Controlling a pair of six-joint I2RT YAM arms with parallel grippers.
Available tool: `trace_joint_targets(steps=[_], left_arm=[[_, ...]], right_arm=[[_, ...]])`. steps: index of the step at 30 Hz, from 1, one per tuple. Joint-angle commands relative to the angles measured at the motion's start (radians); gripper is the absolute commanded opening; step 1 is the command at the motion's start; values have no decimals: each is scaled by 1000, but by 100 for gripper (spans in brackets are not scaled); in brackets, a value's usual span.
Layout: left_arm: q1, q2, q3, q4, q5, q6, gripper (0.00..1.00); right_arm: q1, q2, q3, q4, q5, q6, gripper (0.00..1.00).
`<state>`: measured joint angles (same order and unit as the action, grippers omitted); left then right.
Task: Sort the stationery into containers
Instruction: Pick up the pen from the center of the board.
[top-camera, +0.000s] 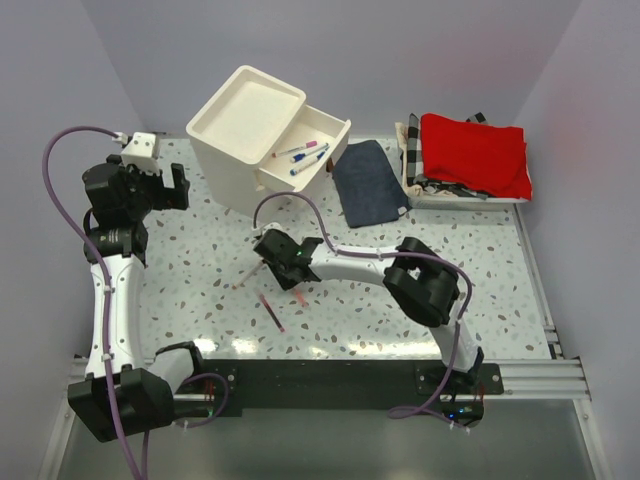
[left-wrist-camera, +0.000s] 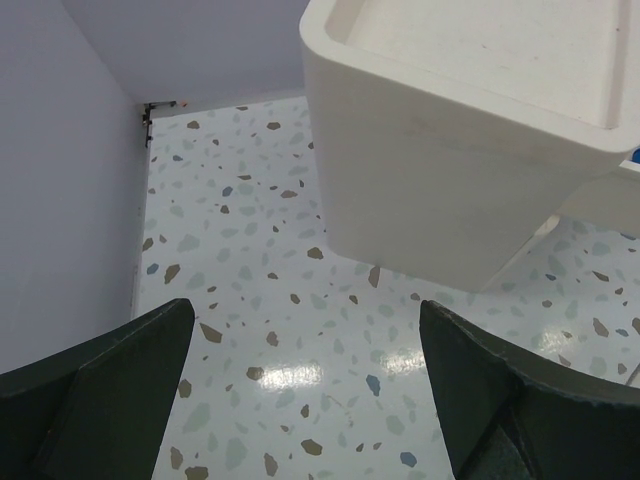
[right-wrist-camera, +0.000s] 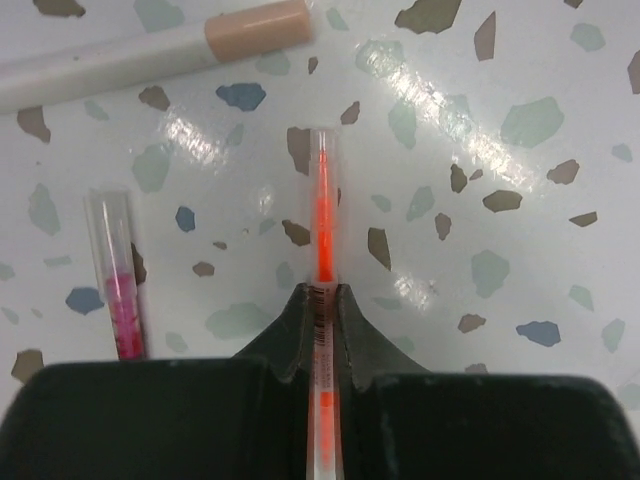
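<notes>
Red pen (right-wrist-camera: 323, 215), clamped in the right claw (right-wrist-camera: 322, 296) low at the desk (right-wrist-camera: 480, 250), shows clearly only from the wrist; overhead it's hard to make out. Left claw (left-wrist-camera: 310, 400) gapes beside the drawer unit (left-wrist-camera: 420, 180).

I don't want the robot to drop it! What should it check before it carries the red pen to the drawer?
1. Right gripper shut on the red pen: ok.
2. Pen lifted off the table: cannot tell.
3. Open drawer has room beside its pens: ok.
4. Left gripper open, holding nothing: ok.
5. Pink pen lies apart from the grip: ok.
</notes>
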<state>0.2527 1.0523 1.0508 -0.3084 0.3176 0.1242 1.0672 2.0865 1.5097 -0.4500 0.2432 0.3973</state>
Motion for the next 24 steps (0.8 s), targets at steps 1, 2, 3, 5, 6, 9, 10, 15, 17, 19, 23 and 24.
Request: trace_joint_targets(steps=[1, 2, 3, 5, 6, 9, 10, 15, 17, 19, 23, 24], left_arm=[[-4, -5, 29, 32, -9, 15, 100], [-4, -5, 32, 40, -8, 11, 100], [-3, -3, 37, 43, -9, 8, 100], [3, 3, 43, 57, -5, 0, 100], [8, 5, 49, 60, -3, -3, 100], [20, 14, 64, 72, -3, -12, 100], [23, 15, 66, 77, 1, -15, 100], [33, 25, 72, 92, 20, -37, 100], [34, 26, 74, 95, 31, -49, 100], [36, 26, 72, 101, 40, -57, 100], [36, 22, 71, 101, 46, -61, 100], [37, 20, 69, 101, 46, -61, 100]], right_arm=[[-15, -215, 79, -64, -126, -231, 0], [-13, -235, 105, -87, -172, -274, 0], [-13, -261, 133, -129, -226, -382, 0], [-10, -331, 188, -150, -398, -515, 0], [-9, -356, 208, -157, -424, -619, 0], [-7, -465, 202, -130, -512, -879, 0], [-7, -518, 186, -127, -539, -958, 0], [-15, -634, 75, -83, -446, -1586, 0], [-41, -657, 38, -59, -424, -1756, 0], [-114, -646, 33, -42, -446, -1920, 0], [-219, -574, 107, -41, -459, -2081, 0], [-255, -538, 137, -36, -472, -2144, 0]])
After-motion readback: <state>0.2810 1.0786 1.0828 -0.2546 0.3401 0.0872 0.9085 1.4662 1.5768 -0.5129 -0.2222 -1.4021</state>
